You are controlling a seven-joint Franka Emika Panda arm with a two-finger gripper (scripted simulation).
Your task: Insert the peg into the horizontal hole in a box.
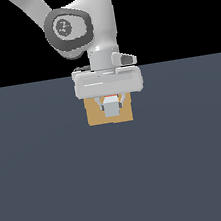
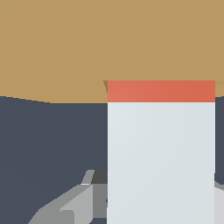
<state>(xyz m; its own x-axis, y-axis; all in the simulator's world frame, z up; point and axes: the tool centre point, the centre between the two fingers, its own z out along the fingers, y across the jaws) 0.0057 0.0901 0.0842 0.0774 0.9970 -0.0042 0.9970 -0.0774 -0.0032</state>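
In the exterior view I see my arm (image 1: 80, 21) coming down from the upper left, with the gripper (image 1: 111, 104) hanging straight down at the middle of the frame. Its two fingers (image 1: 100, 104) are closed on the peg (image 1: 111, 107), one on each side. From here the peg shows as a pale grey square end facing the camera, with its lighter top face above. Directly behind it sits the box (image 1: 94, 116), a tan block resting on the dark grey table (image 1: 54, 192); the gripper body covers the box's top edge, and the peg hides the middle of its face, so I cannot make out the hole in this view.

In the wrist view the peg (image 2: 161, 162) runs away from the camera, grey-white for most of its length and ending in a red-orange band that meets the box (image 2: 57, 48). A thin dark sliver shows at the corner of that red end, but whether the tip is already in the hole I cannot tell.
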